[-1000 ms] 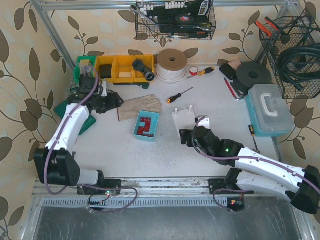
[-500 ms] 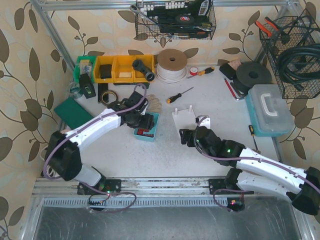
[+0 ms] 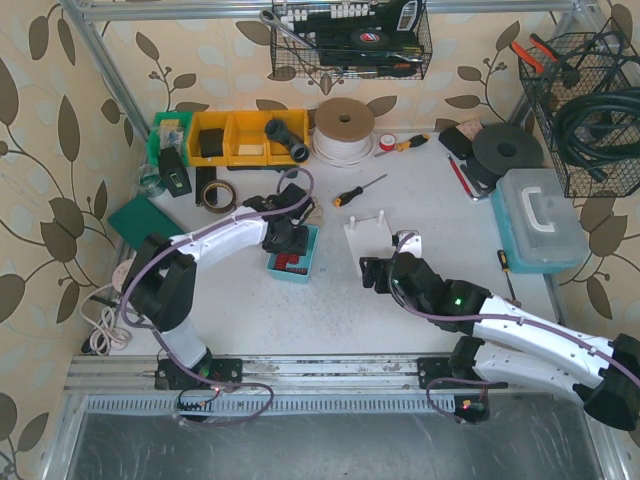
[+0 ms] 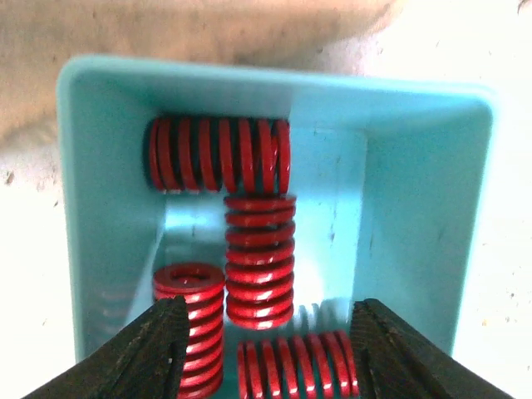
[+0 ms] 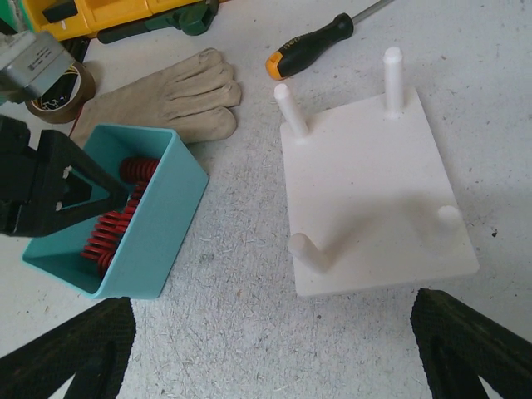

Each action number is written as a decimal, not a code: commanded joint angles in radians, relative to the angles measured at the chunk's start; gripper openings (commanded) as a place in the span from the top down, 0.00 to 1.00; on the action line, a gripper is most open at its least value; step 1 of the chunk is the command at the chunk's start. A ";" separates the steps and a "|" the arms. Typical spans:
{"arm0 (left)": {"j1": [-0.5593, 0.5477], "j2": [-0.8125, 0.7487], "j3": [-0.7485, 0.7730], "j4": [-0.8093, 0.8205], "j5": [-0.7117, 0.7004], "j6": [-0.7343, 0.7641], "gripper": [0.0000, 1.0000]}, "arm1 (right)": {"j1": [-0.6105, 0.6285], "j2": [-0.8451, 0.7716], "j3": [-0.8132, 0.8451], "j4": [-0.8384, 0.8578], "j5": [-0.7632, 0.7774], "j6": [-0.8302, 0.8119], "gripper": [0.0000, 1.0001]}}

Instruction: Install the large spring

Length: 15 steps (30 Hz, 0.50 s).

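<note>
Several red springs lie in a teal bin point(image 4: 424, 208): one crosswise at the back point(image 4: 220, 154), one lengthwise in the middle point(image 4: 259, 258), one upright point(image 4: 189, 312), and one crosswise at the near end point(image 4: 299, 366). They look much alike in size. My left gripper point(image 4: 266, 353) hangs open just above the bin point(image 3: 300, 262), its jaws on either side of the near spring and clear of it. The white peg plate point(image 5: 374, 199) with bare pegs lies right of the bin. My right gripper point(image 5: 274, 349) stands wide open and holds nothing, just short of the plate's near edge.
A tan glove point(image 5: 166, 100) lies behind the bin, with a tape roll point(image 5: 54, 91) to its left and a screwdriver point(image 5: 320, 37) beyond the plate. Yellow bins point(image 3: 240, 135), a cable reel point(image 3: 343, 128) and a blue case point(image 3: 540, 220) line the table's back and right.
My left arm has swung from the far-left bins across to the teal bin and come down over it, its jaws narrowing. The right arm has not moved.
</note>
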 commanded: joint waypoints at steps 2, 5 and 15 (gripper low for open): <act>-0.010 0.060 0.073 0.019 -0.046 -0.008 0.48 | 0.003 0.007 0.003 0.015 0.032 0.001 0.10; -0.010 0.090 0.079 0.035 -0.046 -0.016 0.52 | 0.004 0.008 0.003 0.015 0.037 0.002 0.11; -0.037 0.113 0.052 0.042 -0.086 -0.079 0.62 | 0.003 0.031 0.016 0.014 0.042 0.000 0.11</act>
